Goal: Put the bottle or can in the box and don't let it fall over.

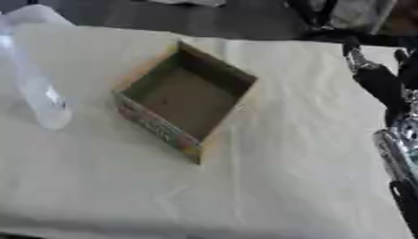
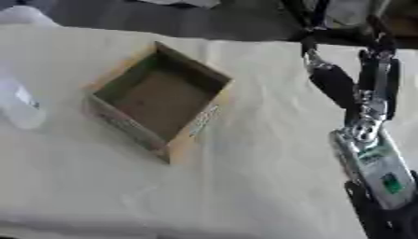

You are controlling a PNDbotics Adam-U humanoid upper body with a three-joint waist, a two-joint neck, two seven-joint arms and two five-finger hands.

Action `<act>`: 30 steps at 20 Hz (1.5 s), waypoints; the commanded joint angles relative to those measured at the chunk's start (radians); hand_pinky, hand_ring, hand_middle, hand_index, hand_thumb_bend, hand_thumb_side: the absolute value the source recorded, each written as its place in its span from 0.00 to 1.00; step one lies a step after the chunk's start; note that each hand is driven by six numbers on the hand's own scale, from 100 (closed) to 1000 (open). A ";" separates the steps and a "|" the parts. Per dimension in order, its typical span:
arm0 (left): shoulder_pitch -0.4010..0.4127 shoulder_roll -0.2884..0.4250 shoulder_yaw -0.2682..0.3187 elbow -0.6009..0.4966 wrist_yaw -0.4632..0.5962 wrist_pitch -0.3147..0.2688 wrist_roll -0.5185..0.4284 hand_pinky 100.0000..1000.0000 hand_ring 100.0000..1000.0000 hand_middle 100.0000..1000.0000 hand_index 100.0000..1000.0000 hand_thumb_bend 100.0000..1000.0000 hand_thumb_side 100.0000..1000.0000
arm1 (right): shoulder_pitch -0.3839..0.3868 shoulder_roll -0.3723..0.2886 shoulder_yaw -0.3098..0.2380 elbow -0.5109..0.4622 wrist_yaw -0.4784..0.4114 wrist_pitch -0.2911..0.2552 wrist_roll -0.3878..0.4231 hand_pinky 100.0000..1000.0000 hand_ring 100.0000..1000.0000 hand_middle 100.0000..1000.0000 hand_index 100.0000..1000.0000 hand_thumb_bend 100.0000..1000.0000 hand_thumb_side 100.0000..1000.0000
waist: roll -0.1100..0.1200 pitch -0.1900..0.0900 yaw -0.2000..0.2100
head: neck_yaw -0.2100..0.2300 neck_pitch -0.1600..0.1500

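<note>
In the middle of the cloth-covered table [image 1: 269, 196] you see the open box [image 1: 184, 100], the clear bottle [image 1: 37, 88] stands to its left, apart from it, and your right hand [image 2: 359, 79] hovers with straight fingers, holding nothing.

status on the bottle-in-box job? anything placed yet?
Nothing placed: the box sits open and empty on the table. The clear bottle stands upright to its left, untouched. Nothing is in hand; the right hand hangs at the right edge, well clear of both, its fingers hard to read. Left: grasp the bottle, set it upright in the box.
</note>
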 commanded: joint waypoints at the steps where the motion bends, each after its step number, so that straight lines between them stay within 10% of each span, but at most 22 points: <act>1: -0.004 0.030 0.012 -0.013 -0.011 0.005 0.001 1.00 0.91 0.83 0.85 0.47 0.15 | -0.009 -0.024 -0.008 -0.024 -0.003 -0.004 0.001 1.00 1.00 1.00 0.91 0.42 0.03 | 0.003 -0.005 0.000 | 0.005 0.006; 30: -0.013 0.265 -0.040 0.294 -0.012 0.072 -0.032 1.00 0.94 0.87 0.86 0.57 0.25 | -0.006 -0.026 0.001 -0.024 -0.008 0.002 0.010 1.00 1.00 1.00 0.91 0.40 0.04 | 0.004 -0.005 -0.006 | 0.065 0.006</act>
